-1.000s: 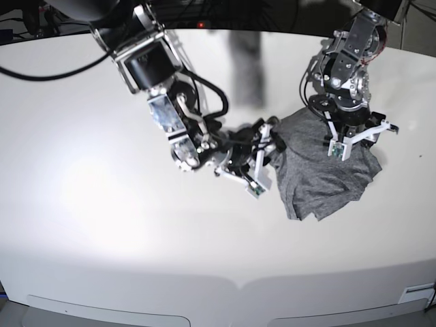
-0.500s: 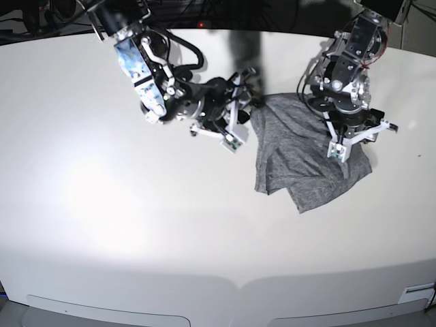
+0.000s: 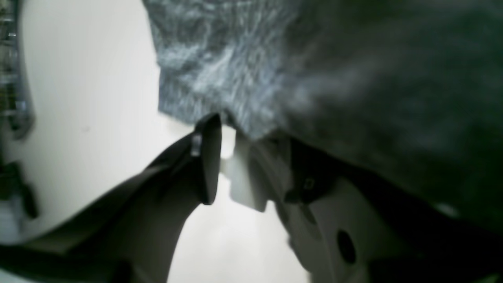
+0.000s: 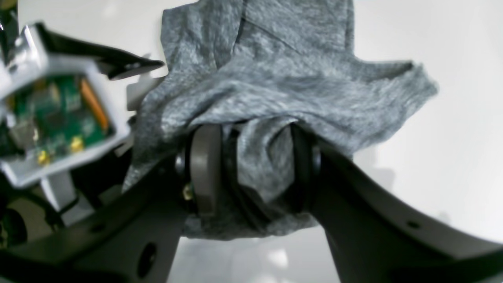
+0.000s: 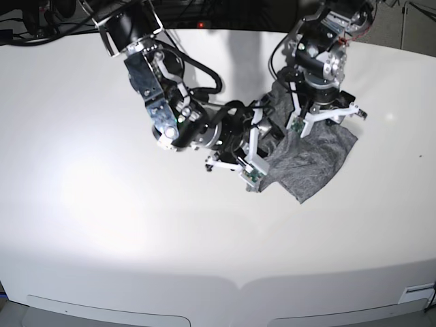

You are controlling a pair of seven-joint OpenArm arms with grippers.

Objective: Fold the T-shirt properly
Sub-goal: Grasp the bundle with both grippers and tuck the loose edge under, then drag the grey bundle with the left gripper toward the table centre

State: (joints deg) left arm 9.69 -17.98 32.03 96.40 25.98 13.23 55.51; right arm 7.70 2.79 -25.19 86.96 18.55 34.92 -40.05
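On the white counter [image 5: 102, 204], the right gripper [image 4: 251, 165] is clamped on a bunched fold of the grey T-shirt [image 5: 310, 157]. Beyond, the left gripper [image 5: 325, 114] presses the cloth; its hold cannot be told. Mid-fold; next, lay the fold flat.

Heather-grey T-shirt [image 5: 315, 153] bunched, crumpled, partly lifted off white table
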